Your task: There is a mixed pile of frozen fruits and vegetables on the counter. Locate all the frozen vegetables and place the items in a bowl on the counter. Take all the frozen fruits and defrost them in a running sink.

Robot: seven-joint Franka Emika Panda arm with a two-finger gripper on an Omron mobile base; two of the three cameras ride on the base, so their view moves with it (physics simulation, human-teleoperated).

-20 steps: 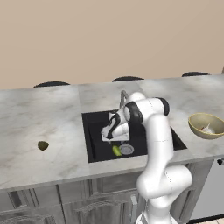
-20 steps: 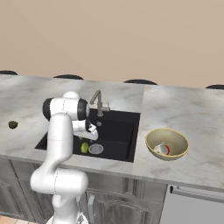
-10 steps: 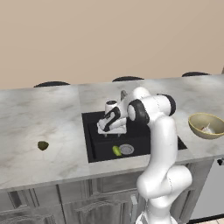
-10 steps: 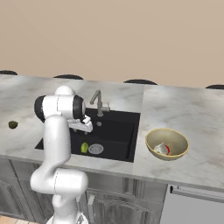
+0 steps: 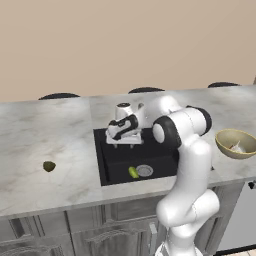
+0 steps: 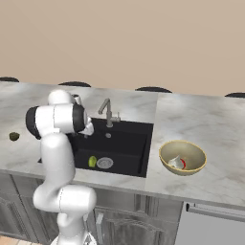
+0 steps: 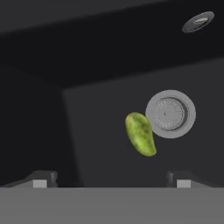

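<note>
Bowl (image 5: 237, 144) right of sink

A white robot arm (image 6: 55, 143) is rising from the lower left, in front of a light marbled counter (image 6: 201, 124) over grey cabinets. Its upper joint is bending over the left edge of a black recessed sink (image 6: 127, 143). A grey angular faucet (image 6: 109, 112) is standing at the back rim of the sink. On the sink floor, a yellow-green oblong fruit (image 6: 92, 161) is lying just beside the round silver drain (image 6: 105, 163). To the right of the sink, a tan bowl (image 6: 183, 157) is sitting on the counter, holding a whitish bulb (image 6: 175, 161) and a red chili pepper (image 6: 183, 164). At the far left, a dark olive lump (image 6: 14, 136) is resting on the counter.
</note>
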